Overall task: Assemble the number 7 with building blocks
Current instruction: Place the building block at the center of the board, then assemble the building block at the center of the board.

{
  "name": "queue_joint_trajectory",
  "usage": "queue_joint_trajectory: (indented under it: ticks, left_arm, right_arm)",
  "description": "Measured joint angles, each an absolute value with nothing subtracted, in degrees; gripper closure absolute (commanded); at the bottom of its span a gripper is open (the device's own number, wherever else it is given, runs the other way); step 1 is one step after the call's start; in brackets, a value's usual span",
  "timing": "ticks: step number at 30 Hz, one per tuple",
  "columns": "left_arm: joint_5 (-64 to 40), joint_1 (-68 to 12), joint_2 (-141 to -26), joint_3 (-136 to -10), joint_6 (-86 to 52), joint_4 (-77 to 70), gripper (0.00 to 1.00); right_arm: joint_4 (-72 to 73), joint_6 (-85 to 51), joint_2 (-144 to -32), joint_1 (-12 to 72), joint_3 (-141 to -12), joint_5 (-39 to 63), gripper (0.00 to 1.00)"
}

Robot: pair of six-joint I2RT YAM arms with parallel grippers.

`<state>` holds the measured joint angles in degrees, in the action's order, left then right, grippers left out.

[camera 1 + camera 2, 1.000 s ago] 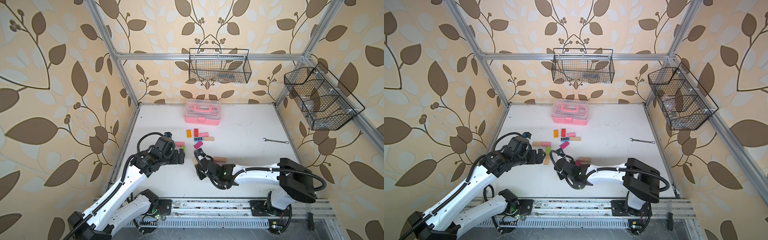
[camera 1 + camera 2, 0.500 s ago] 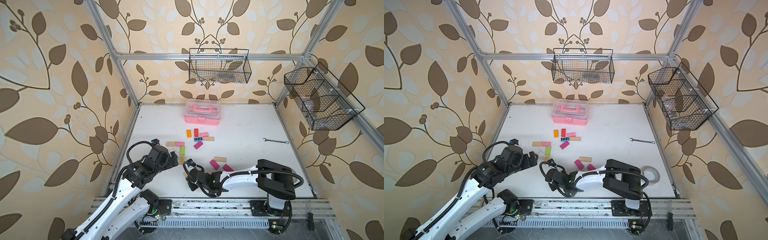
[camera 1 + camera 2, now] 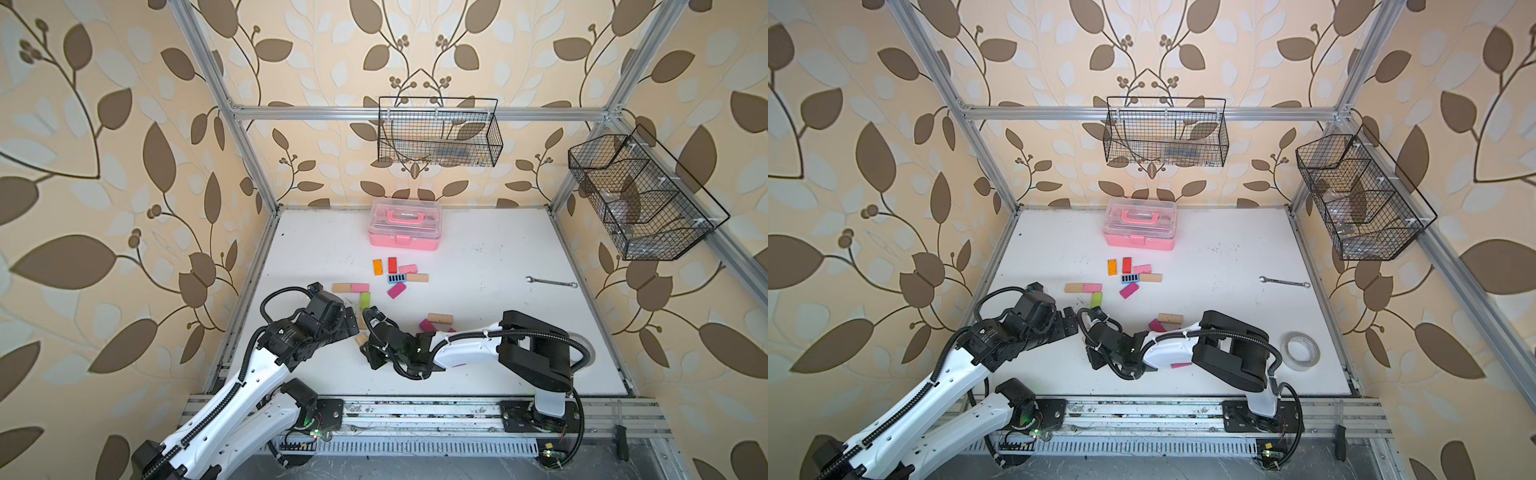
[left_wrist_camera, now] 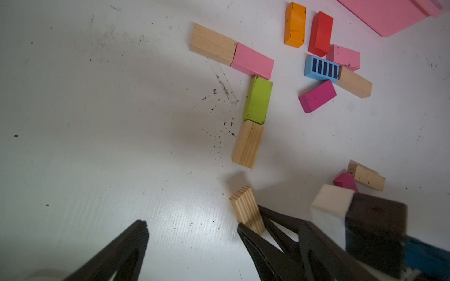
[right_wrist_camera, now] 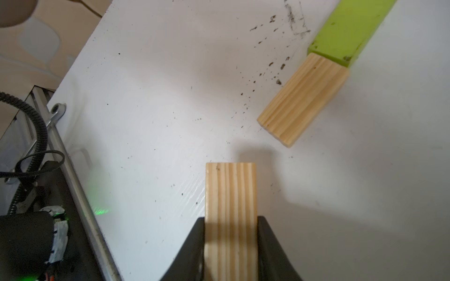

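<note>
Part of the number 7 lies on the table: a wood block [image 4: 211, 43] and a pink block [image 4: 252, 60] form the bar, and a lime green block [image 4: 258, 99] and a wood block [image 4: 248, 144] run down from its right end. My right gripper [image 5: 230, 223] is shut on another plain wood block [image 5: 230, 194], held just short of that lower wood block [image 5: 303, 99] and turned off its line. In a top view the held block [image 3: 360, 340] shows at the right gripper [image 3: 368, 343]. My left gripper [image 4: 192, 231] hangs open and empty right beside it [image 3: 351, 322].
Loose building blocks lie behind: orange [image 3: 377, 267], red [image 3: 392, 264], blue-striped [image 3: 397, 278], magenta [image 3: 396, 290], and wood [image 3: 439, 318] by the right arm. A pink case [image 3: 404, 230] stands at the back, a wrench [image 3: 550, 282] right, a tape roll [image 3: 1300, 351] front right.
My right gripper has carried the wood block leftward, to the lower end of the descending bar. The left arm has drawn back a little toward the front, still open.
</note>
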<state>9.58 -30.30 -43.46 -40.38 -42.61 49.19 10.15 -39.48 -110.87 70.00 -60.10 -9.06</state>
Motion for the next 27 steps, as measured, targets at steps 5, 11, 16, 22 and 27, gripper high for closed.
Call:
queue_joint_trajectory:
  ticks: [5,11,16,22,27]
  left_arm:
    - [9.6,-30.3,-43.7,-40.3,-42.6,48.4,0.01]
    - [9.4,-30.3,-46.1,-39.7,-42.6,46.7,0.01]
    - [8.3,-30.3,-48.2,-39.3,-42.6,45.0,0.01]
    - [6.4,-30.3,-48.8,-36.9,-43.2,43.4,0.05]
    - [5.7,-30.3,-51.2,-34.0,-45.3,43.0,0.07]
  right_arm:
    - [9.9,-39.9,-111.6,69.6,-60.1,-8.8,0.66]
    - [9.4,-40.5,-111.6,69.2,-60.1,-8.7,0.51]
    - [11.6,-39.5,-110.4,69.0,-57.8,-8.2,0.46]
    - [13.5,-37.2,-103.4,66.2,-47.9,-6.5,0.64]
    - [14.6,-34.3,-102.3,65.1,-46.8,-2.9,0.76]
